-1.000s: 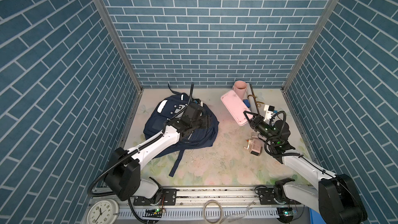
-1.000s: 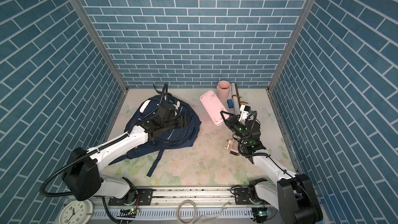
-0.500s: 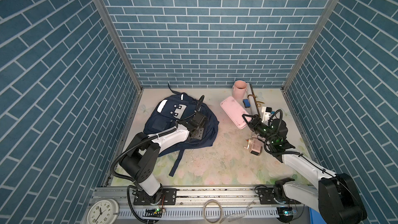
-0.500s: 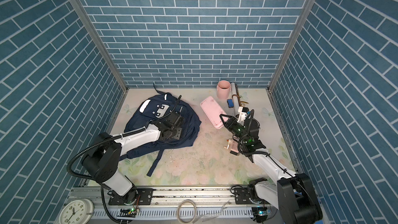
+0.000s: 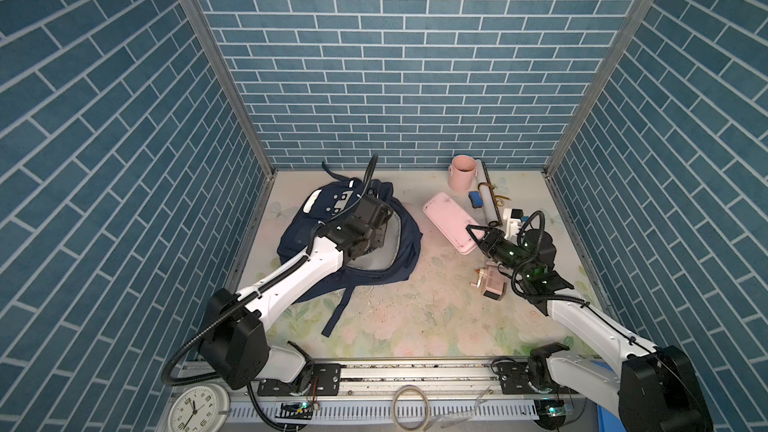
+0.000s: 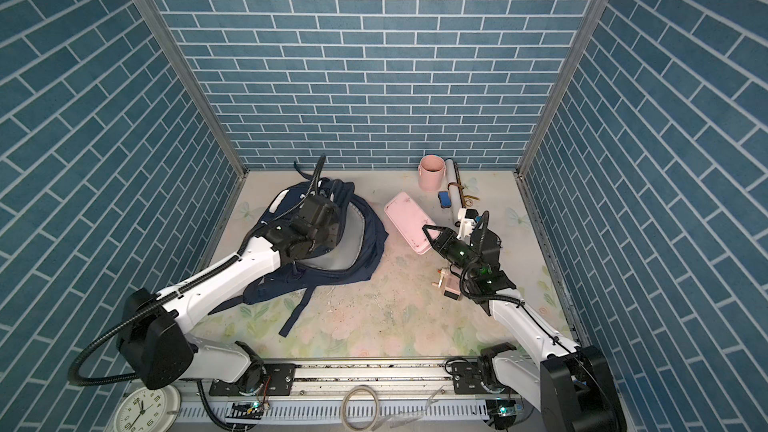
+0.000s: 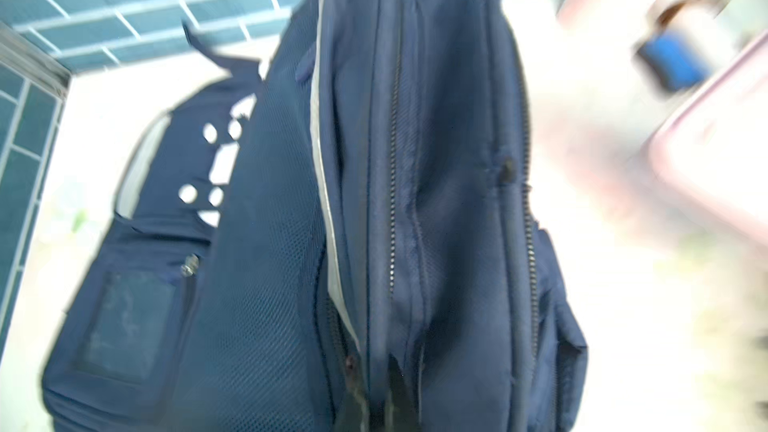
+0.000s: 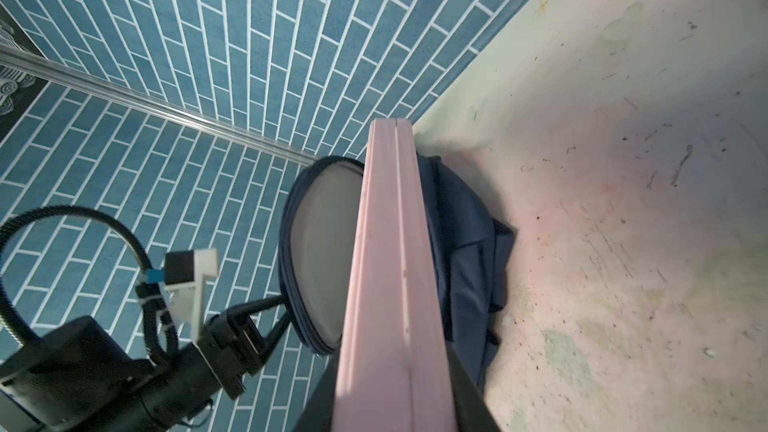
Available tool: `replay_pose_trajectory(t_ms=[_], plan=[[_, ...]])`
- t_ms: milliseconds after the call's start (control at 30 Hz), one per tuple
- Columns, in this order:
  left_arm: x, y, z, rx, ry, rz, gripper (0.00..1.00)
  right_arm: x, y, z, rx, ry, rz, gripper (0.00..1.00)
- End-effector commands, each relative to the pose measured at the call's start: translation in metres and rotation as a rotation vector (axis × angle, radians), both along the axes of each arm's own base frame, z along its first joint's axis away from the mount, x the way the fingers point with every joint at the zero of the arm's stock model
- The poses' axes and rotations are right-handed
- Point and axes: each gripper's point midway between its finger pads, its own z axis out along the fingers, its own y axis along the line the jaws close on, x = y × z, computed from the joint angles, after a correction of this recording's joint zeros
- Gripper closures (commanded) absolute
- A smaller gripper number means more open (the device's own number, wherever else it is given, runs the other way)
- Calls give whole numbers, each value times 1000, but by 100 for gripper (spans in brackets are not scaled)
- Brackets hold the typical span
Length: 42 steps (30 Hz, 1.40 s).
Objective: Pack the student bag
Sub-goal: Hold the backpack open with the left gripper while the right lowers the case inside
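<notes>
Bag (image 5: 299, 243), navy, slumped on the table (image 5: 415, 326) at 9 o'clock from the table's middle in both top views, straps trailing toward 6 o'clock. Its main mouth is pulled open and grey lining shows inside; no contents can be made out. Its other zips, seen blurred in the left wrist view, run closed. Left hand (image 8: 282, 313): fingers pressed together, pinching the rim of the bag's mouth and holding it up. Case (image 5: 446, 218), pink, flat, held up off the table at 1 o'clock from the middle. Its two halves are shut on each other, so its contents are hidden. Right hand (image 5: 473, 234): clamped on the case's near end, with the case seen edge-on between the fingers in the right wrist view. Cup (image 5: 462, 172), pink, upright by the back wall at 1 o'clock, its interior too dark to tell contents. Blue block (image 5: 475, 198), just beside the cup at its 5 o'clock. White roll (image 5: 488, 193), lying alongside cup and block. Small pink pronged piece (image 5: 492, 282), on the table at 4 o'clock, below the right arm.
</notes>
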Motion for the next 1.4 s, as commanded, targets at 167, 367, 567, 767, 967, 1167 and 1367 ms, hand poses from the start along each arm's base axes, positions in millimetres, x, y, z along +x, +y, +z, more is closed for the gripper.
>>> replay_pose_trajectory(t_ms=[167, 367, 567, 767, 967, 1167, 1367], plan=[[7, -30, 74, -224, -125, -102, 100, -10, 59, 12, 21, -8, 186, 90], [-3, -38, 75, -352, -115, -121, 100, 10, 116, 4, 75, 27, 301, 90], [-4, -39, 76, -462, -118, -85, 100, 37, 191, -20, 170, 100, 397, 91], [1, -32, 73, -492, -116, -43, 100, 47, 225, -57, 149, 211, 415, 62], [1, -23, 60, -449, -92, -23, 100, 50, 186, -69, 36, 230, 311, 21], [-4, -13, 49, -468, -63, 4, 100, 37, 129, -51, -165, 154, 192, 17], [-13, -25, 25, -484, -3, -18, 100, 19, 58, -16, -313, 35, 49, 16]])
